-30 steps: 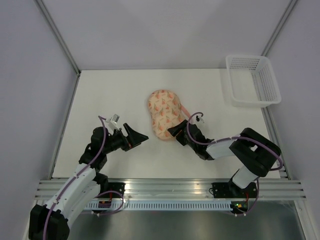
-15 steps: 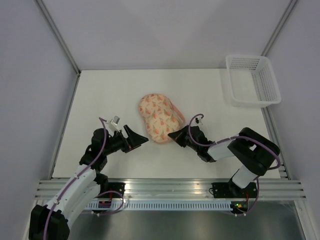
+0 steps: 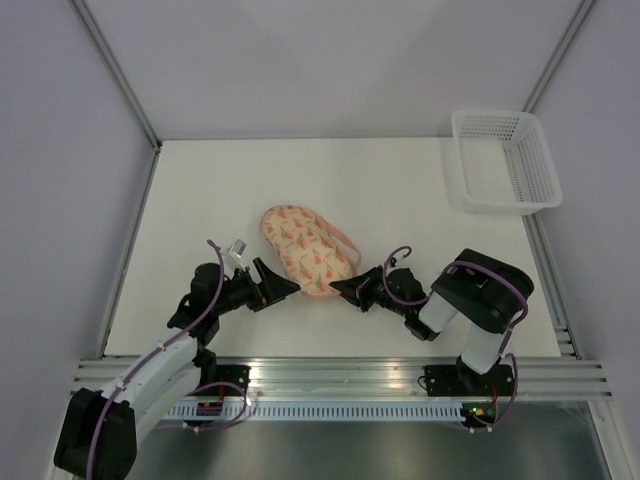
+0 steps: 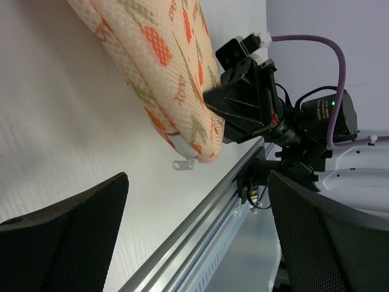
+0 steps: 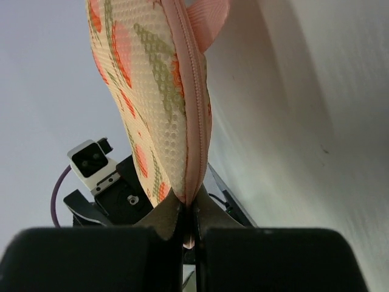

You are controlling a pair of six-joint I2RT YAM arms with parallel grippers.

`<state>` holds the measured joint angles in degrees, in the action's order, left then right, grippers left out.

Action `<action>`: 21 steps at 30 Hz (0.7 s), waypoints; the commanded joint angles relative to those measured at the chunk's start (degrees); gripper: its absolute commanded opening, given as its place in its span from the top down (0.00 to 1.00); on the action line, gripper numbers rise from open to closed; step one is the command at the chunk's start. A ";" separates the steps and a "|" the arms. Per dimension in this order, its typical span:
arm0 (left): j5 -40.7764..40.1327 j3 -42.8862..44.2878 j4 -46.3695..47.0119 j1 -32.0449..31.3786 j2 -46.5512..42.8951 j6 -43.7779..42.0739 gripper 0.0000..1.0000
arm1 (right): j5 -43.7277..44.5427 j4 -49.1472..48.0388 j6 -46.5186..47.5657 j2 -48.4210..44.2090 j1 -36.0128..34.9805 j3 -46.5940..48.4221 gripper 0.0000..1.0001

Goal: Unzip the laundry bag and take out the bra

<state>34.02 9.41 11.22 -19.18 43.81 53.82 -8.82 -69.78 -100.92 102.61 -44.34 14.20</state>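
The laundry bag (image 3: 303, 250), a peach patterned case, lies tilted in the near middle of the table. My right gripper (image 3: 340, 290) is shut on its near right edge; in the right wrist view the fingers (image 5: 164, 219) pinch the pink zipper rim (image 5: 196, 115), with the pink loop (image 5: 211, 21) at the far end. My left gripper (image 3: 281, 284) stands open just left of the bag's near end, nothing between its fingers (image 4: 67, 231). In the left wrist view the bag (image 4: 164, 67) hangs above a small metal zipper pull (image 4: 182, 164). The bra is hidden.
A white plastic mesh basket (image 3: 502, 160) stands at the table's far right corner. An aluminium rail (image 3: 330, 375) runs along the near edge, close behind both grippers. Grey walls enclose the table on three sides.
My right gripper has shut on the bag's rim and dragged the bag left and nearer, turning it. The left arm has shifted slightly nearer, still open.
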 commanded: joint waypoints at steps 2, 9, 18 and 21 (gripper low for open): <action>-4.04 -0.88 8.11 -0.60 -1.80 0.85 0.00 | -4.36 -24.29 -2.71 -3.37 0.21 0.84 1.00; -11.60 1.31 4.51 -0.68 0.29 -1.18 0.00 | -9.19 -2.42 5.29 -20.41 0.22 1.09 1.00; -15.12 0.87 9.51 -1.56 -3.02 4.18 0.00 | -6.03 45.42 23.31 -42.22 0.30 8.48 1.00; -14.77 1.14 11.97 -1.83 -3.03 5.76 0.00 | -7.26 47.72 23.75 -43.45 0.30 8.57 1.00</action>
<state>22.96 9.93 19.00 -20.80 40.93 56.42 -12.62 -28.45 -81.23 61.30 -43.48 20.38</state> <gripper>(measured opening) 0.994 0.031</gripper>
